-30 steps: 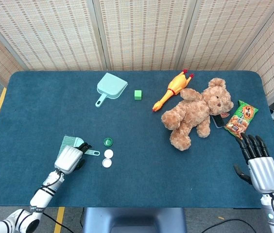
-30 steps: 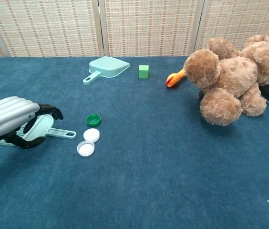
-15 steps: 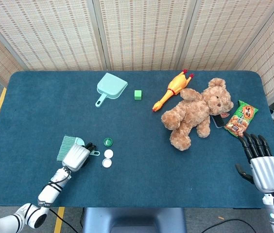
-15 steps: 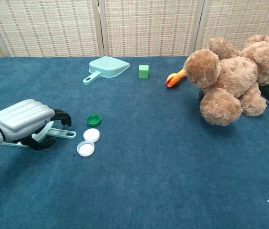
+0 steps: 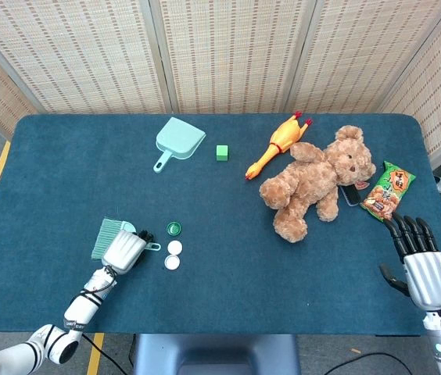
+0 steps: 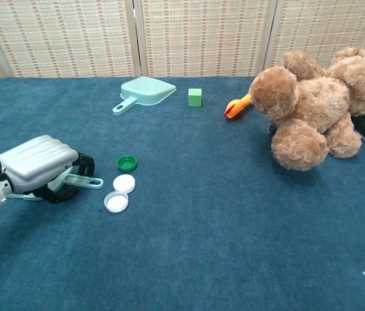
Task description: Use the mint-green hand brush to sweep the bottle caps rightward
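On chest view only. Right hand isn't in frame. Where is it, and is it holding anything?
Observer: The right hand is by the table's near right corner, fingers apart, holding nothing.
Operator: Left hand hides the brush head. Which way do the bristles lie?
Observer: The mint-green hand brush has its bristles sticking out left of the left hand, on the side away from the bottle caps.
Operator: What's right of the bear?
Observer: A green-and-orange snack packet lies just right of the brown teddy bear.
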You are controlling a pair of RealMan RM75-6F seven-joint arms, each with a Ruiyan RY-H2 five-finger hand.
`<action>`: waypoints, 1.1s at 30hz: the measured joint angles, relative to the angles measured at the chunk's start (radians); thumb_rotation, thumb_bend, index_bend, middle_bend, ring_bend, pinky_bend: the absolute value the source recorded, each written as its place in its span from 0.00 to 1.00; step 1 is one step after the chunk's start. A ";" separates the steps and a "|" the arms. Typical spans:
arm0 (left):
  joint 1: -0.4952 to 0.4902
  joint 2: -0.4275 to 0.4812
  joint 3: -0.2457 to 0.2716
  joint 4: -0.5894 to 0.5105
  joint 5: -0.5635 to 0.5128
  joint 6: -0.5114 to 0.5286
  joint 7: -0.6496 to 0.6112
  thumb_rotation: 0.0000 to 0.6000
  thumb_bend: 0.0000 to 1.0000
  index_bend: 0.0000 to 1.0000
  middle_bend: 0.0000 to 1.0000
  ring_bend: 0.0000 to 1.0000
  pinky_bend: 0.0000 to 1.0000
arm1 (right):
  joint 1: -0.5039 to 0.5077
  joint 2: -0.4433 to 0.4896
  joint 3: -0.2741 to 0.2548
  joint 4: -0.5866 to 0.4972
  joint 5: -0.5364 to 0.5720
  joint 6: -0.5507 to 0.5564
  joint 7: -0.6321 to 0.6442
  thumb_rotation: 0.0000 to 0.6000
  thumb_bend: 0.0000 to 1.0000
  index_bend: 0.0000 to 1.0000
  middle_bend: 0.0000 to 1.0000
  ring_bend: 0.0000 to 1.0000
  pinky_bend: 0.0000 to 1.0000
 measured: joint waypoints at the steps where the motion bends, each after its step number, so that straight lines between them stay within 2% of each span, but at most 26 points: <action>1: -0.001 -0.001 0.001 0.004 0.000 0.000 -0.001 1.00 0.39 0.42 0.48 0.66 0.83 | 0.000 0.000 0.000 0.000 0.000 0.000 0.000 1.00 0.24 0.00 0.00 0.00 0.00; 9: 0.003 -0.006 0.008 0.015 0.009 0.042 -0.016 1.00 0.41 0.54 0.60 0.68 0.85 | 0.001 -0.001 -0.002 0.000 -0.002 -0.004 -0.001 1.00 0.24 0.00 0.00 0.00 0.00; 19: 0.020 -0.004 -0.002 -0.006 0.013 0.112 -0.110 1.00 0.65 0.72 0.80 0.72 0.89 | 0.003 0.000 -0.006 -0.002 -0.008 -0.008 0.001 1.00 0.24 0.00 0.00 0.00 0.00; 25: 0.035 0.011 -0.015 -0.038 0.020 0.176 -0.244 1.00 0.69 0.76 0.85 0.73 0.89 | 0.002 0.002 -0.009 -0.005 -0.014 -0.005 0.003 1.00 0.24 0.00 0.00 0.00 0.00; 33: 0.073 0.066 -0.052 -0.181 0.029 0.304 -0.547 1.00 0.73 0.77 0.88 0.73 0.89 | 0.000 0.006 -0.014 -0.011 -0.026 0.002 0.006 1.00 0.24 0.00 0.00 0.00 0.00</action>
